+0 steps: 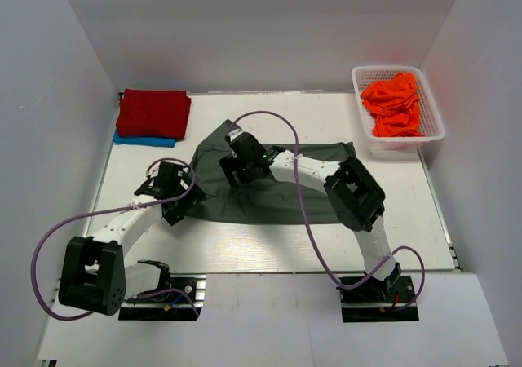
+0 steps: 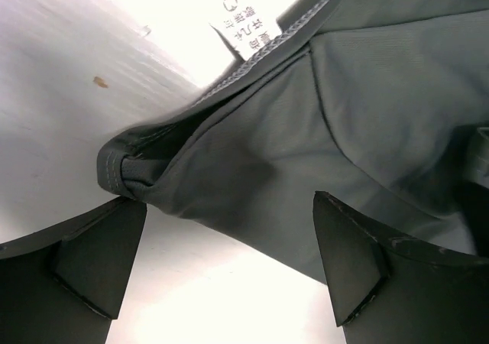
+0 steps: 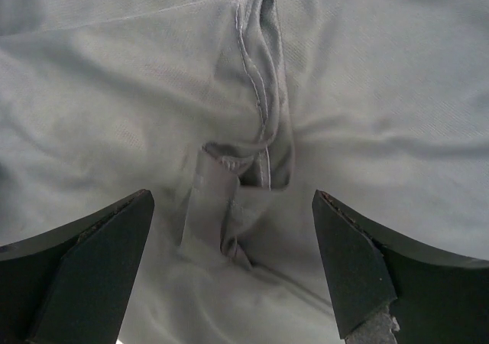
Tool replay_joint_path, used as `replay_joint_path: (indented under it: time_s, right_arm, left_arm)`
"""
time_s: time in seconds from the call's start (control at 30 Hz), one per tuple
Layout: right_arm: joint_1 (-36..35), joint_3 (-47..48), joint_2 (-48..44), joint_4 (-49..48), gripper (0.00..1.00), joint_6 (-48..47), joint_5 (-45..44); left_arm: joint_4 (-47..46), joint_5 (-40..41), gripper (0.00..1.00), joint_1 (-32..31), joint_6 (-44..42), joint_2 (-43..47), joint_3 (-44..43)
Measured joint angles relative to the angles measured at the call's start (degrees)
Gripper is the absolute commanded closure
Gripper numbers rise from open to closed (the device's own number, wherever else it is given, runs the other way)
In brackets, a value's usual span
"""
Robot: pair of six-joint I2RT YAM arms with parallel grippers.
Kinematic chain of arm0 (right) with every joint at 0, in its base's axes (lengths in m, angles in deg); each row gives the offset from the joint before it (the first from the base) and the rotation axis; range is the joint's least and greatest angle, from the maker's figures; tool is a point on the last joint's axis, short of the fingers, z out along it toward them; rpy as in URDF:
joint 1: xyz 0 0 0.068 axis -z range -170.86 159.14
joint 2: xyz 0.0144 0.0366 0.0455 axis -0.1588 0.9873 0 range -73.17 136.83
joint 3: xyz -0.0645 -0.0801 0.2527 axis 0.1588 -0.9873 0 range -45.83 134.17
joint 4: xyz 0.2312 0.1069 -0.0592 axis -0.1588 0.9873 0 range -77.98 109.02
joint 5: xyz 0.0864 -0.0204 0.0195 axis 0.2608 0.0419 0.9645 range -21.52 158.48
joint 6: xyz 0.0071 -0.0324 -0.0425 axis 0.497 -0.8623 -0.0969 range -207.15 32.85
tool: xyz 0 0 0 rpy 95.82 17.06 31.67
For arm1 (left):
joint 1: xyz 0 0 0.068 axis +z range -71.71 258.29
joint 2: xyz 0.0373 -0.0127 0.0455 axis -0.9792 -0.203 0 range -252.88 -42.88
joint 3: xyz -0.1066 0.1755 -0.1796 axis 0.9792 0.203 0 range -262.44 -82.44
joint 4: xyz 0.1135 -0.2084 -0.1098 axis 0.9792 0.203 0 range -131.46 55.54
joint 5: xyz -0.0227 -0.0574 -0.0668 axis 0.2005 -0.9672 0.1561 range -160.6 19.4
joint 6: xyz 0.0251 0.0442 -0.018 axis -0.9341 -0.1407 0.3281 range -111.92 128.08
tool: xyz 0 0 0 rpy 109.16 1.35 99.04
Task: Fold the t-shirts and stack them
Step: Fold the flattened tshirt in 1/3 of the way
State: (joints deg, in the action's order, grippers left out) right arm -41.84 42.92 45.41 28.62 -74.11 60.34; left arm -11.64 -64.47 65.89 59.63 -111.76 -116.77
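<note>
charcoal t-shirt (image 3: 367, 92): matt knit cloth | table (image 1: 245, 251): smooth brushed metal | basket (image 1: 404, 144): white plastic

Grey t-shirt (image 1: 281, 197) mid-table: dark charcoal, plain, matching grey stitching on the seams. Its label (image 2: 248, 34) is white with dark print. Far left, red t-shirt (image 1: 153, 112), plain, on a bright blue t-shirt (image 1: 143, 141). Orange t-shirts (image 1: 394, 103): vivid, no print. Basket (image 1: 404, 144): white lattice. Table (image 1: 269, 253) pale silvery white. Cables (image 1: 263, 112) purple. Arms (image 1: 130, 224) white, black joints.
</note>
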Motion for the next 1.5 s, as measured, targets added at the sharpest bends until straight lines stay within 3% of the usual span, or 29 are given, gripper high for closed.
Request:
replay_joint_path:
  time_s: [0.27, 0.57, 0.83, 1.07, 1.5]
  right_arm:
    - [-0.57, 3.63, 5.18, 1.84, 0.1, 1.57, -3.61]
    - [-0.52, 3.82, 5.25, 3.13, 0.1, 3.41, -5.53]
    - [-0.5, 3.82, 5.25, 3.32, 0.1, 5.03, -6.97]
    - [-0.11, 2.89, 5.22, 3.08, 0.1, 6.01, -8.66]
    - [6.69, -9.92, -2.82, -4.48, 0.1, 5.62, -4.13]
  left_arm:
    - [-4.28, -5.79, 0.0, 0.63, -1.79, 3.39, -3.48]
    - [-6.54, -11.61, 0.0, 0.57, -4.48, -0.76, -6.75]
    - [-10.32, -9.4, 0.0, 0.68, -4.61, -4.31, 0.35]
    - [-14.01, -7.85, 0.0, 1.03, -4.42, -7.56, 0.13]
    - [-14.58, -7.67, 0.0, 1.07, -3.45, -6.93, 1.27]
